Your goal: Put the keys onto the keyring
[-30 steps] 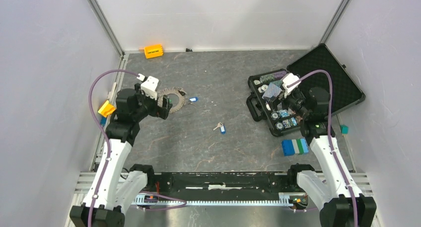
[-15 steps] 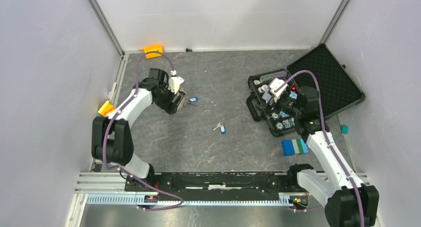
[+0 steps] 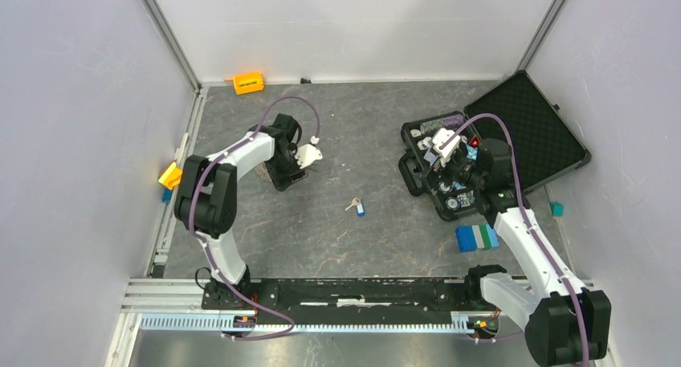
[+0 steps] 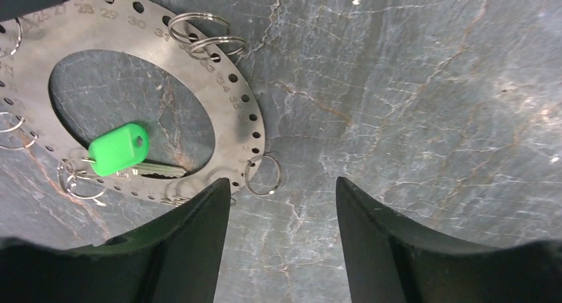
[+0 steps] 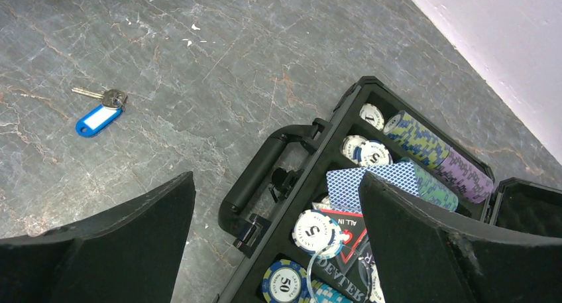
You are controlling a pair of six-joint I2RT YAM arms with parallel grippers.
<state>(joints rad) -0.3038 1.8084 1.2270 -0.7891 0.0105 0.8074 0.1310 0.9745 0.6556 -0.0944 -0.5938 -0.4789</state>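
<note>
**A:** Where's the keyring?

**B:** Flat on the grey stone-patterned table (image 3: 377, 246), filling the upper left of the left wrist view. The keyring (image 4: 235, 121) is a thin metal disc with numbered holes round its band and small split rings hooked through them.

**A:** Any keys on it?

**B:** A green-tagged key (image 4: 122, 150) lies across its central opening, toward the lower left. Its head sits by a cluster of split rings, but I cannot tell whether it is threaded on. A blue-tagged key (image 3: 356, 206) lies loose mid-table, well apart from the ring.

**A:** The left gripper?

**B:** The left gripper (image 4: 281, 183) hovers just beside the ring's lower right edge, spread and gripping nothing. One split ring (image 4: 262, 176) lies between its tips.

**A:** And the right?

**B:** The right gripper (image 5: 277, 180) hangs spread wide and empty over the handle side of the open poker-chip case (image 3: 522, 130), at the right of the top view.
</note>
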